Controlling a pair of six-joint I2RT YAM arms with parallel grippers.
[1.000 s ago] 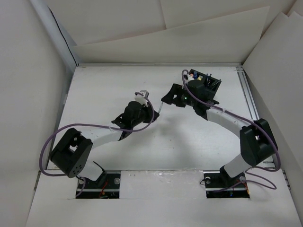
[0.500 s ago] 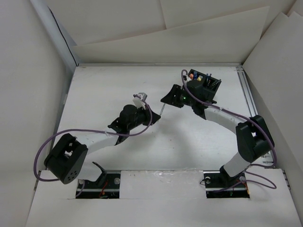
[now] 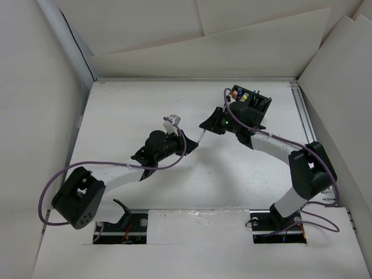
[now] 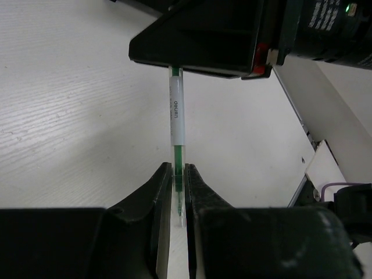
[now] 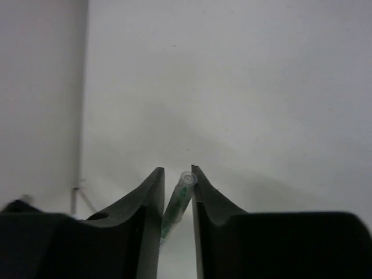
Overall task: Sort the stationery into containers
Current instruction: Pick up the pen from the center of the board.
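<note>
White paper walls (image 3: pixel 261 46) close in a white table (image 3: pixel 128 110), and we see 2 arms reaching in from its near edge toward the middle. Between them, held clear above the tabletop, is 1 slim green pen (image 4: pixel 176 116) with a clear barrel and dark print along its side.

From the left wrist view we see the left gripper (image 4: pixel 178 170) with its fingers pressed together on the pen's green lower end, so that end is clamped firmly. The pen runs straight away from those fingers, and its far end disappears under the dark body of the other arm's tool.

From the right wrist view we see the right gripper (image 5: pixel 177 171) with its 2 fingers standing on either side of the pen, a narrow gap between them. The pen lies slanted across that gap, its clear tip against the inner face of 1 finger (image 5: pixel 200 192). We cannot tell whether these fingers press on the pen or only flank it.

From above, the black box (image 3: pixel 258 104) sits near the table's far edge, right of centre, just beyond the right arm's wrist and only a short way from the pen. We make out small orange and pale yellow shapes inside it, too small to name, and we cannot tell which compartment they occupy
</note>
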